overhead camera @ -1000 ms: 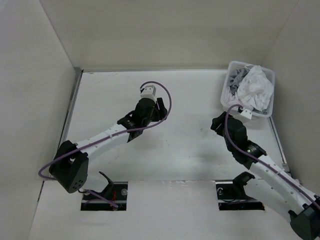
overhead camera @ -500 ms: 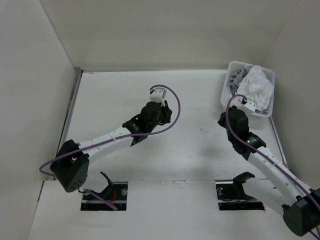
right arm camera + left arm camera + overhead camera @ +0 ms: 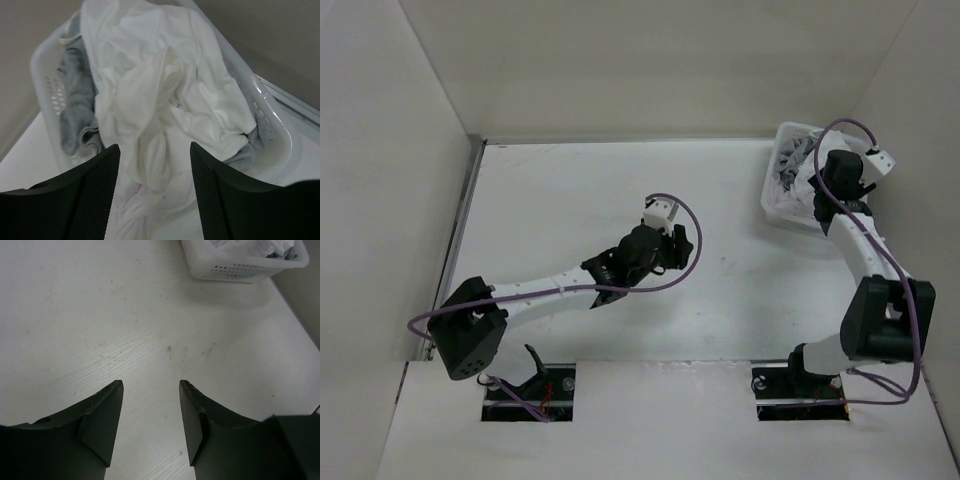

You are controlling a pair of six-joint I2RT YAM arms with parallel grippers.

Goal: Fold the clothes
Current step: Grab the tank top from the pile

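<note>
Here the right arm stretches over the clothes, right fingers spread; left fingers spread above table.

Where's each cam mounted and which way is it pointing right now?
Top: above and behind the bases, looking down on the table; shows left arm and right arm.
Left wrist: over the table, facing the basket; left gripper open at bottom.
Right wrist: over the basket, looking down on clothes; right gripper open at bottom.
Shared: all three see the basket.
</note>
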